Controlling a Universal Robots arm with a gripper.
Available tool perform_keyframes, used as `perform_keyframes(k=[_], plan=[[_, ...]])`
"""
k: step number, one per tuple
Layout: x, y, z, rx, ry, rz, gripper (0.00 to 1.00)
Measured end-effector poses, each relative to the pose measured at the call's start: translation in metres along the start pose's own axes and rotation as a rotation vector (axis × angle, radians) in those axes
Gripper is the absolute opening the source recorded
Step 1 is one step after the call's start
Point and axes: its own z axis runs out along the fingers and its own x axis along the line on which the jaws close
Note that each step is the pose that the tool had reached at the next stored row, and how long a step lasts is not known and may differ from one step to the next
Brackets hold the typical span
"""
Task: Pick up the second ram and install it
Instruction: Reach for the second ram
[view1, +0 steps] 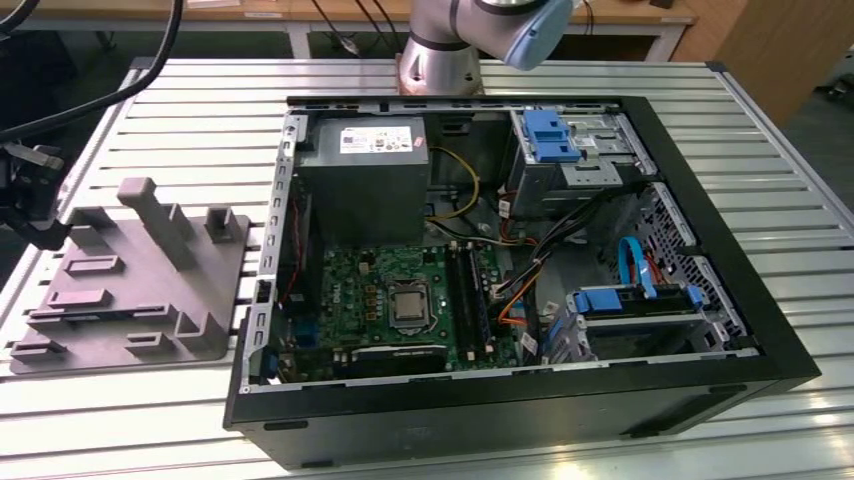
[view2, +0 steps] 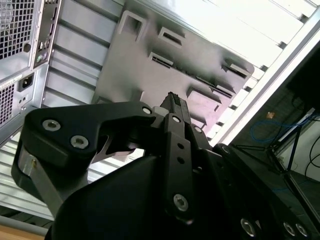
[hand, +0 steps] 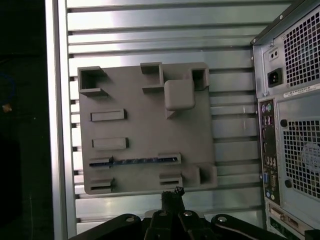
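Hovering over one gray tray (hand: 145, 132), one end effector (hand: 172, 192) pressed together, one second ram (hand: 135, 161) lying in a tray slot.

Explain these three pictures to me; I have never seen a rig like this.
This is one robot arm standing at a slatted metal table. The exterior view comes from a camera off the arm. It shows an open computer case with its motherboard exposed and, at the exterior view's left, a grey holder tray. The two wrist views come from cameras riding on the arm, looking past its pincer, the part that grasps. In both wrist views the pincer is shut, holds nothing that shows, and points toward the tray. In the first wrist view the second ram, a long dark memory card, lies in a slot of the tray, not yet picked up. The case's rear panel stands beside the tray.
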Motion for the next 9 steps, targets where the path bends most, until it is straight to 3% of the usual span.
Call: perform_keyframes(k=[9], plan=[[0.0118,-0.0014,0.0096,-0.0001,0.0,0.0,0.1]])
